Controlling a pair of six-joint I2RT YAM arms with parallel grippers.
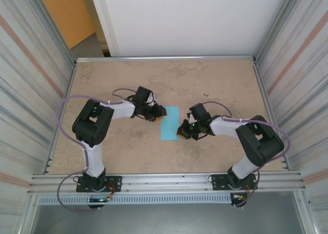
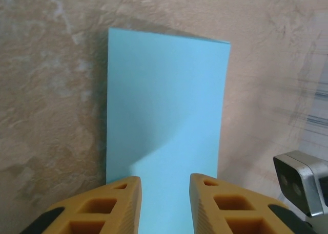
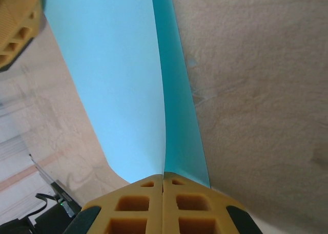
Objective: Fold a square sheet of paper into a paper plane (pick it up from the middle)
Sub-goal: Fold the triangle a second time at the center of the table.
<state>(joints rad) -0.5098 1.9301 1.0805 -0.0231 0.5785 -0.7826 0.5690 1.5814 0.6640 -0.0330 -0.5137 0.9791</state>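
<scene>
Tabletop [image 1: 128, 152] bears blue paper [image 1: 169, 122]; right hand [image 3: 163, 176] pinches its edge; left hand [image 2: 165, 179] parted.

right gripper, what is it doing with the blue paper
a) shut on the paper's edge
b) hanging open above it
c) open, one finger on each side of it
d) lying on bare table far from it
a: in the right wrist view the right gripper has its yellow fingers pressed together, with the edge of the paper caught between them and lifted off the table.
</scene>
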